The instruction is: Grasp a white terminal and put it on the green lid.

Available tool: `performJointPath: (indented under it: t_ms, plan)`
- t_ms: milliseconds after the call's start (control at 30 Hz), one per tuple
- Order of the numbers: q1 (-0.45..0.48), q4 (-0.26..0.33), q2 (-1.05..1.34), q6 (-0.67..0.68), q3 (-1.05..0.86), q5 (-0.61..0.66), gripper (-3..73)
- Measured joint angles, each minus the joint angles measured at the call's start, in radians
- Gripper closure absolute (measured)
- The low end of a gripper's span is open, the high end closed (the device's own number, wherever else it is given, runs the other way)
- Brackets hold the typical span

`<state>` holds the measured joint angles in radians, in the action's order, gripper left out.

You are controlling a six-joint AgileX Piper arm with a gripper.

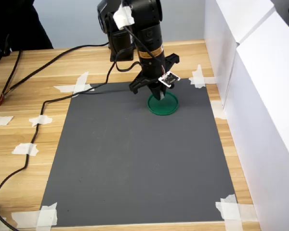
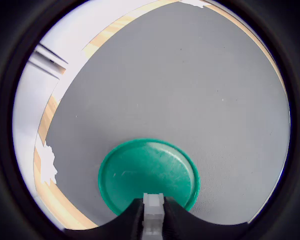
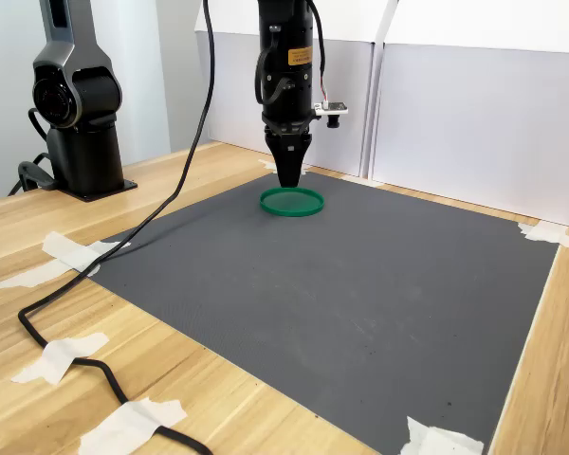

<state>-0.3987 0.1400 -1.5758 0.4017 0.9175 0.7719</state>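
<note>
The green lid (image 1: 164, 106) (image 2: 155, 175) (image 3: 291, 201) lies flat near the far edge of the dark grey mat. My gripper (image 1: 159, 95) (image 2: 153, 217) (image 3: 291, 180) points straight down just over the lid's rim on the arm's side. In the wrist view the white terminal (image 2: 153, 207) is pinched between the two black fingers, hanging a little above the lid. The second exterior view hides the terminal behind the fingertips.
The dark grey mat (image 1: 135, 159) (image 3: 360, 284) is taped to a wooden table. White panels (image 1: 260, 96) (image 3: 474, 114) wall off one side. A black cable (image 1: 48, 101) (image 3: 95, 275) trails across the table and mat corner. A black arm base (image 3: 76, 114) stands at the second exterior view's left.
</note>
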Motion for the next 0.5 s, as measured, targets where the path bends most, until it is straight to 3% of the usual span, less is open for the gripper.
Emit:
performJointPath:
  t_ms: [233,500]
  plan:
    - [0.0,0.01,-0.002,0.0,0.0,0.002,56.9]
    - [0.0,0.013,-0.006,0.0,0.0,0.01,34.3]
